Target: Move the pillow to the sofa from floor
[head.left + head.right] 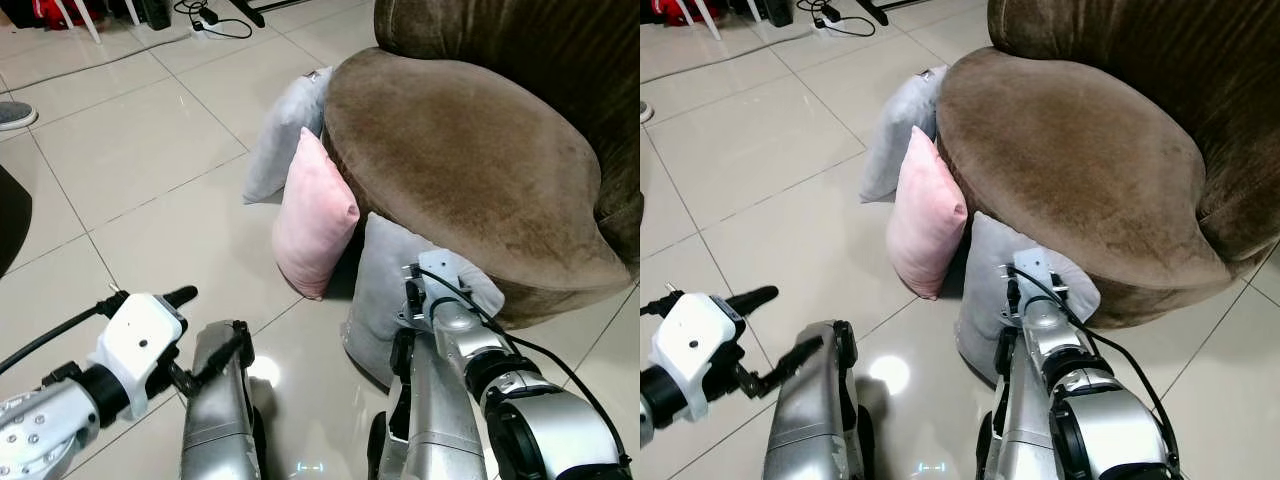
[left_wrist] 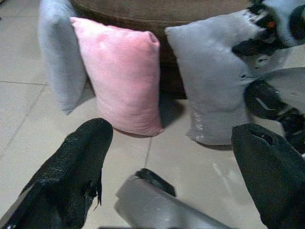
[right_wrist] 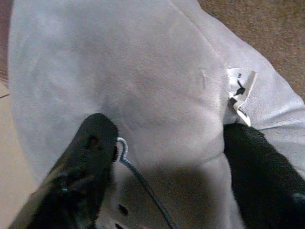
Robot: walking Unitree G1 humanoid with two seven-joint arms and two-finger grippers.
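The brown sofa (image 1: 470, 160) fills the far side, its seat bare. Three pillows stand on the tiled floor (image 1: 150, 150), propped against the sofa's front edge so they stay upright: a grey pillow (image 1: 285, 125), a pink pillow (image 1: 315, 215), and the near grey pillow (image 2: 214, 71). The right gripper (image 3: 167, 162) reaches down, jaws spread and pressing into it. The left gripper (image 2: 171, 167) hovers well above the floor, jaws spread, holding nothing.
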